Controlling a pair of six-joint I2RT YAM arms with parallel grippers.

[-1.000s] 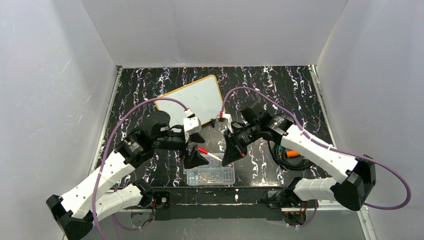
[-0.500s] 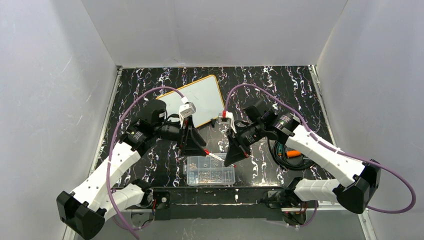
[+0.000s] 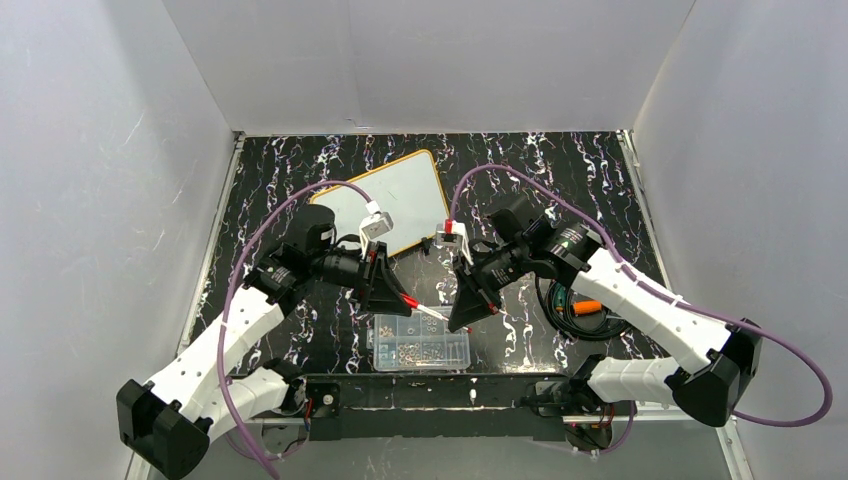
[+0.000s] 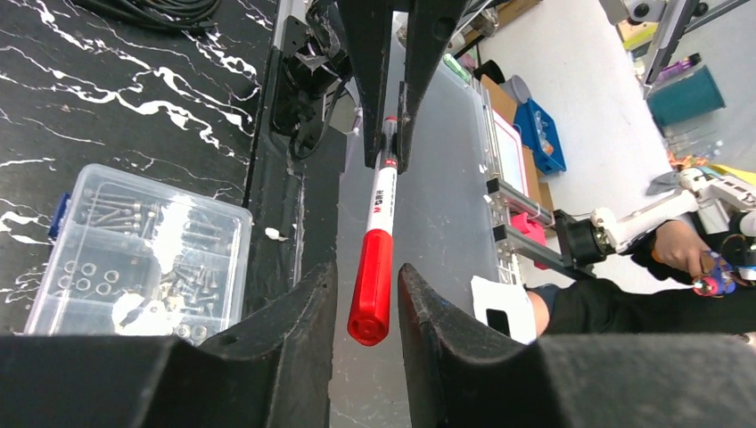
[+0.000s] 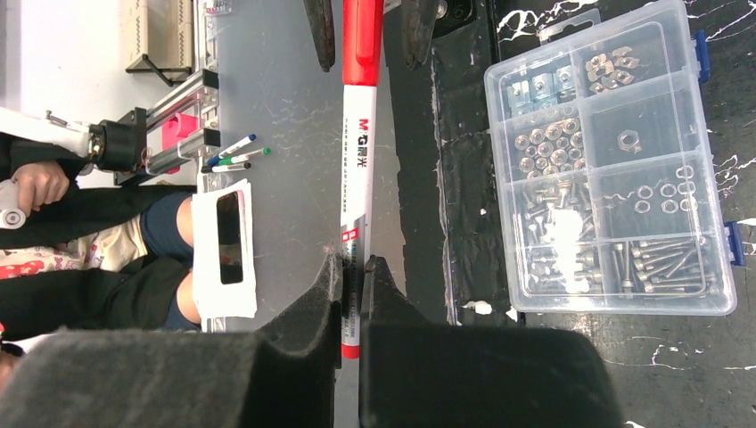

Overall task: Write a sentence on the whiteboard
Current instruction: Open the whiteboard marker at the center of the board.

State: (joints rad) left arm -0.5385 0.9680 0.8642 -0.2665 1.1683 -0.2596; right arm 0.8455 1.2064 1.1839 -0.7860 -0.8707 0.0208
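1. A clear compartment box [image 5: 646, 111] of screws and washers sits at the near edge of the black marbled table [image 3: 560, 180].
2. Over its far side, the right gripper [image 5: 354, 263] clamps the tail of a marker [image 5: 360, 160].
3. The left gripper [image 4: 365, 272] straddles the marker's red cap [image 4: 371, 285], jaws apart, with a gap on each side.
4. The whiteboard [image 3: 405, 190] lies flat and skewed beyond both grippers.

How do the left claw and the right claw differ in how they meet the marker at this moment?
The left claw is open, its fingers flanking the red cap with gaps showing; the right claw is shut on the white barrel. The left claw sits at the marker's capped end, the right claw at its tail end. Both line up on one marker.
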